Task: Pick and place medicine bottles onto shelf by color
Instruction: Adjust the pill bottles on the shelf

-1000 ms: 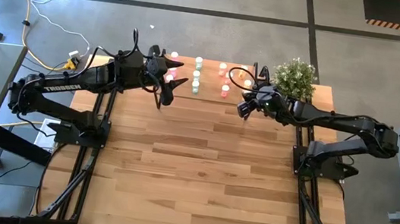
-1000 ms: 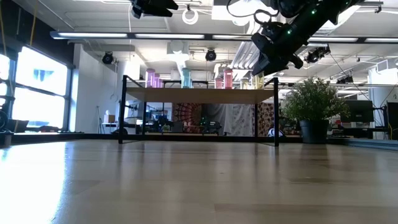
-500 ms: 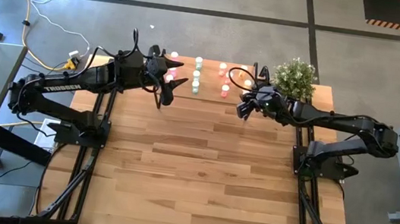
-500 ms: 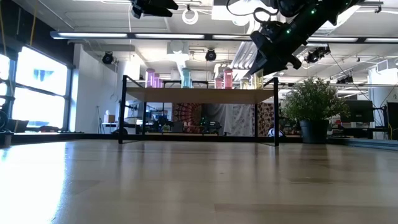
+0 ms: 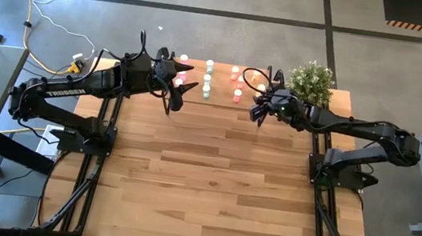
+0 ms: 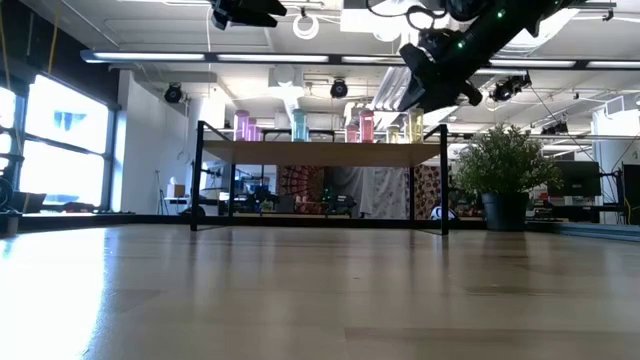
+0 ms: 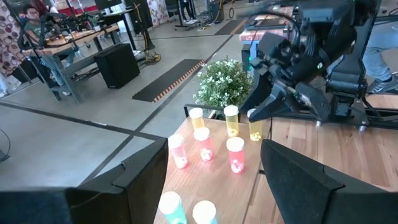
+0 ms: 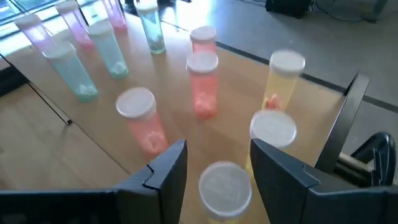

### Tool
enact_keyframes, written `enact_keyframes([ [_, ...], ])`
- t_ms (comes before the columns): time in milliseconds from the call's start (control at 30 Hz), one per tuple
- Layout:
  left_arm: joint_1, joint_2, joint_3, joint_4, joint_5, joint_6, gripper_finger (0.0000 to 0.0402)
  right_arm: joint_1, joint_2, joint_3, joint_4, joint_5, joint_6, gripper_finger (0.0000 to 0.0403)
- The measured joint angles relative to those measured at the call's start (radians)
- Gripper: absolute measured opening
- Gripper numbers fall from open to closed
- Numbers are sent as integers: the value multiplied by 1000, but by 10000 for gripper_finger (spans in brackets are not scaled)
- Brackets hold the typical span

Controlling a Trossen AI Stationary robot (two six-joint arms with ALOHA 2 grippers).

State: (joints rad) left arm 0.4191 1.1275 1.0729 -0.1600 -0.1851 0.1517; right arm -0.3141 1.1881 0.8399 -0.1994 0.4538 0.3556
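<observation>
Right wrist view: hovering over the yellow bottle (image 8: pixel 225 185) on the shelf (image 8: pixel 74 137), right fingers (image 8: pixel 166 168) parted, gripping nothing. Judging placement finished; next, lifting clear without tipping neighbouring medicine bottles (image 8: pixel 203 84). Standing close to the shelf's plant-side edge, leaving little room. Left gripper (image 5: pixel 181 88) waiting above the shelf, fingers open.

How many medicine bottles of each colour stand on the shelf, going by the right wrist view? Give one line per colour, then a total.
Pink bottles: 3
Green bottles: 3
Red-orange bottles: 3
Yellow bottles: 3
Total: 12
</observation>
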Motion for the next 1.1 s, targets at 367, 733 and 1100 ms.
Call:
enact_keyframes([
  [367, 0, 0, 0, 0, -1, 15, 245, 1, 0, 173, -133, -7, -6, 167],
  [733, 43, 0, 0, 1, 4, 19, 245, -64, -1, 405, -244, -9, -44, 167],
  [1100, 168, 0, 0, 1, 121, -18, 245, -242, 2, 565, -416, -69, -227, 167],
])
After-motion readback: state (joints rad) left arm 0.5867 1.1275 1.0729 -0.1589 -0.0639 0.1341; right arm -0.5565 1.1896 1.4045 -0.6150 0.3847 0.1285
